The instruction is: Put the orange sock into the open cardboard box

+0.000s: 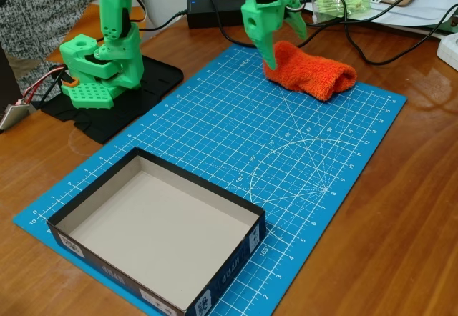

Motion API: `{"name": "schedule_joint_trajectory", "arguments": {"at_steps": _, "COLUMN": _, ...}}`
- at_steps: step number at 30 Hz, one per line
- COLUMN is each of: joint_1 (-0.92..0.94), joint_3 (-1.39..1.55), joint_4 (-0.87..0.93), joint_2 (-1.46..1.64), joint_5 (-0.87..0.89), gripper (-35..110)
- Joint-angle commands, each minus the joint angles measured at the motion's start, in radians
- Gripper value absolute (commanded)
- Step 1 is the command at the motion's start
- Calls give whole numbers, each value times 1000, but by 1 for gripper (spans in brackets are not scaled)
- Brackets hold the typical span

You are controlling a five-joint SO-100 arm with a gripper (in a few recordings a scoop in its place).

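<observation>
The orange sock (313, 72) lies folded at the far right of the blue cutting mat. My green gripper (284, 43) hangs over the sock's left end, open, with one finger (268, 53) down at the sock's left edge and the other (298, 25) spread out above it. Nothing is held between them. The open cardboard box (81, 207) sits at the near left corner of the mat, pale inside, dark outer walls, with nothing in it.
The blue cutting mat (236, 151) covers the middle of a wooden table. The arm's green base (100, 69) stands on a black plate at the back left. Cables, a black power brick (215, 10) and papers lie along the back edge.
</observation>
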Motion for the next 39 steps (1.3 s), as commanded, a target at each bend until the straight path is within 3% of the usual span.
{"name": "schedule_joint_trajectory", "arguments": {"at_steps": 1, "joint_1": -17, "joint_3": -28, "joint_4": -20, "joint_2": -34, "joint_5": -25, "gripper": 38}}
{"name": "schedule_joint_trajectory", "arguments": {"at_steps": 5, "joint_1": -40, "joint_3": -25, "joint_4": -74, "joint_2": -86, "joint_5": 8, "gripper": 26}}
{"name": "schedule_joint_trajectory", "arguments": {"at_steps": 8, "joint_1": -49, "joint_3": -26, "joint_4": -94, "joint_2": -98, "joint_5": 48, "gripper": 0}}
{"name": "schedule_joint_trajectory", "arguments": {"at_steps": 14, "joint_1": -21, "joint_3": -72, "joint_4": -118, "joint_2": 0, "joint_5": 141, "gripper": 0}}
{"name": "schedule_joint_trajectory", "arguments": {"at_steps": 21, "joint_1": 89, "joint_3": -166, "joint_4": -71, "joint_2": 236, "joint_5": 106, "gripper": 0}}
{"name": "schedule_joint_trajectory", "arguments": {"at_steps": 25, "joint_1": 258, "joint_3": -150, "joint_4": -9, "joint_2": 457, "joint_5": 137, "gripper": 0}}
{"name": "schedule_joint_trajectory", "arguments": {"at_steps": 29, "joint_1": 545, "joint_3": -20, "joint_4": -2, "joint_2": 687, "joint_5": 207, "gripper": 0}}
{"name": "schedule_joint_trajectory", "arguments": {"at_steps": 34, "joint_1": 954, "joint_3": 468, "joint_4": -207, "joint_2": 966, "joint_5": 293, "gripper": 0}}
{"name": "schedule_joint_trajectory", "arguments": {"at_steps": 39, "joint_1": 1152, "joint_3": 936, "joint_4": -408, "joint_2": 1127, "joint_5": 304, "gripper": 0}}
